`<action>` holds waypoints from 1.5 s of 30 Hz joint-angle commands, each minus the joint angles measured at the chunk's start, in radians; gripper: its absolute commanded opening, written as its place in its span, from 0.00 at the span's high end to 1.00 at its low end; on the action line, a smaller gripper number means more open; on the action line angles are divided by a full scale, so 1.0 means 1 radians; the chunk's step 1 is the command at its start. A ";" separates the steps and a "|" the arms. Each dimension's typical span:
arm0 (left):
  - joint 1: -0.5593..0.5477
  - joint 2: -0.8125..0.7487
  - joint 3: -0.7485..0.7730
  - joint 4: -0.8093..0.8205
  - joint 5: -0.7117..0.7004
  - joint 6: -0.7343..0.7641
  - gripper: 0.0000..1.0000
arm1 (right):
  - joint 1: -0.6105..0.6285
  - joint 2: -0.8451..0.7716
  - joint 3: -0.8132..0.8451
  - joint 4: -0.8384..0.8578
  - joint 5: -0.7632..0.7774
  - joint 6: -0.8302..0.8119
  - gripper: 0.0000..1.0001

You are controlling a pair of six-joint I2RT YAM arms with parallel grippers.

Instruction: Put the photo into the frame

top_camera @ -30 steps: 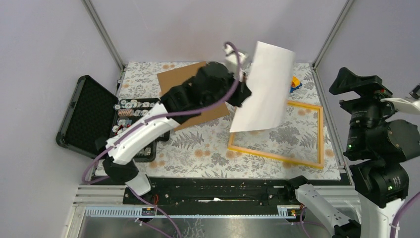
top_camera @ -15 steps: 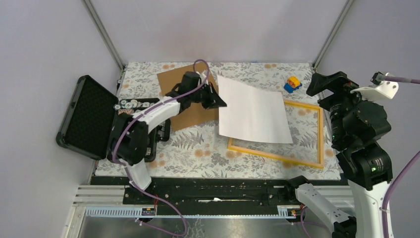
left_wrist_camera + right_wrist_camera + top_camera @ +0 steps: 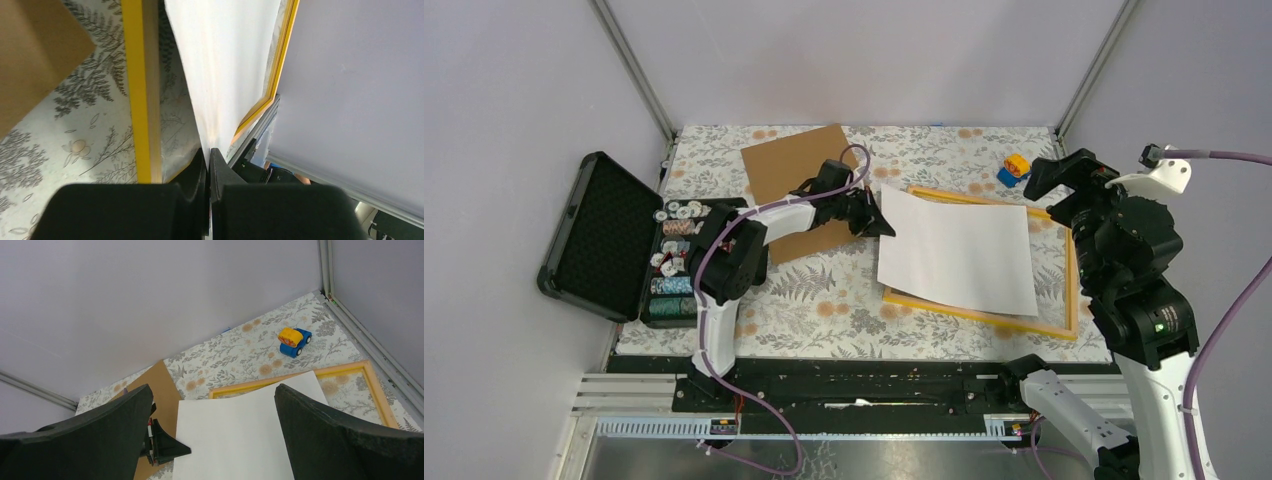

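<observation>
From above, the frame (image 3: 984, 312) lies flat on the table (image 3: 844, 300), close to the right edge. The photo (image 3: 959, 250) lies on top of it, white back up (no picture shows), and covers its left part. The left gripper (image 3: 879, 222) is pinched tight on the photo's left edge. The right gripper (image 3: 1064, 175) hangs above the right edge. A toy car (image 3: 1016, 168) sits near the far right corner.

The left wrist view shows both fingers squeezed together on the white sheet, with yellow frame bars on each side.

The right wrist view shows its fingers wide apart, holding nothing.
</observation>
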State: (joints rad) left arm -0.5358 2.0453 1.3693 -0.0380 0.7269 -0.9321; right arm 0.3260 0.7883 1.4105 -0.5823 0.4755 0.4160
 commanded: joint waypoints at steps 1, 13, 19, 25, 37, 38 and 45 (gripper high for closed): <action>-0.040 0.032 0.095 -0.003 0.037 0.031 1.00 | -0.002 0.007 -0.017 0.026 -0.016 0.007 0.00; -0.118 0.157 0.264 -0.085 -0.027 0.048 1.00 | -0.003 0.003 -0.040 0.040 -0.010 0.004 0.00; -0.132 0.204 0.289 -0.070 -0.057 0.019 1.00 | -0.002 -0.006 -0.059 0.040 -0.020 0.006 0.00; -0.142 0.196 0.258 0.019 -0.083 -0.024 1.00 | -0.002 -0.016 -0.062 0.039 -0.018 0.006 0.00; -0.150 0.250 0.331 0.082 -0.053 -0.017 1.00 | -0.003 -0.021 -0.061 0.040 -0.024 0.000 0.00; -0.150 0.255 0.336 0.077 -0.048 -0.010 1.00 | -0.004 -0.021 -0.061 0.041 -0.024 0.000 0.00; -0.157 0.228 0.358 -0.081 -0.121 0.082 0.78 | -0.003 -0.030 -0.071 0.041 -0.025 0.004 0.00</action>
State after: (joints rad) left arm -0.6827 2.3013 1.6756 -0.0383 0.6613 -0.9180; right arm 0.3260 0.7658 1.3464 -0.5728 0.4576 0.4202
